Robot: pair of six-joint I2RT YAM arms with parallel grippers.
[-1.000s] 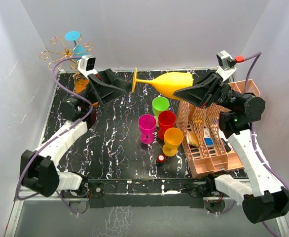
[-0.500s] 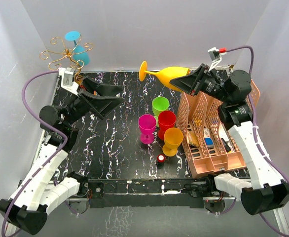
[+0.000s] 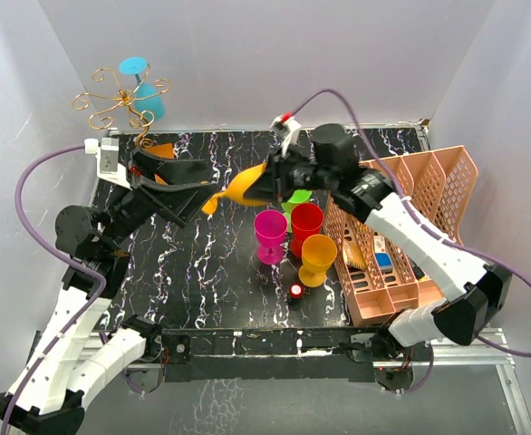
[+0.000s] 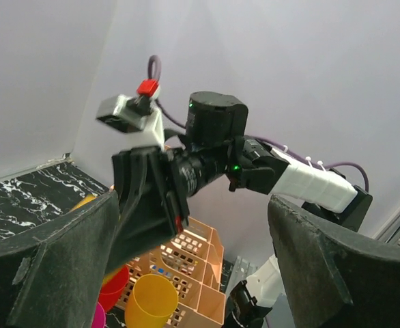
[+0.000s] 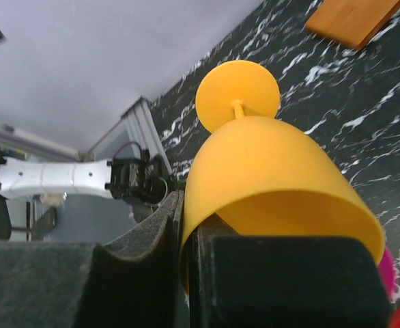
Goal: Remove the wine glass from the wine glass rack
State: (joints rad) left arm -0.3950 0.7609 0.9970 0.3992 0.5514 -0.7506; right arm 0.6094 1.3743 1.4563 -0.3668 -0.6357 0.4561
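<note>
Swinging in from the right side of the frame, the right arm has carried the yellow wine glass (image 3: 236, 188) to the middle of the picture, and the left arm has drawn back toward the left with its fingers spread wider. Nearest, low in the overhead view, a black marbled counter (image 3: 211, 272) holds a cluster of small cups, magenta (image 3: 270, 231), red (image 3: 306, 220) and orange (image 3: 318, 255), beside a salmon lattice basket (image 3: 401, 195) on the right. Above them at centre, the right tool (image 3: 275, 178) is clamped on the rim of the glass bowl. The glass lies tilted in the air, its round foot pointing down and left toward the left tool (image 3: 188, 181), whose fingers stand apart with nothing between them. From the right wrist, the glass looks smooth, opaque and yellow-orange, with a thin stem and flat disc foot. Farthest, in the upper left, the gold wire wine glass rack (image 3: 120, 95) carries a blue glass (image 3: 139, 80). The yellow glass is well clear of the rack, so the removal looks done.
</note>
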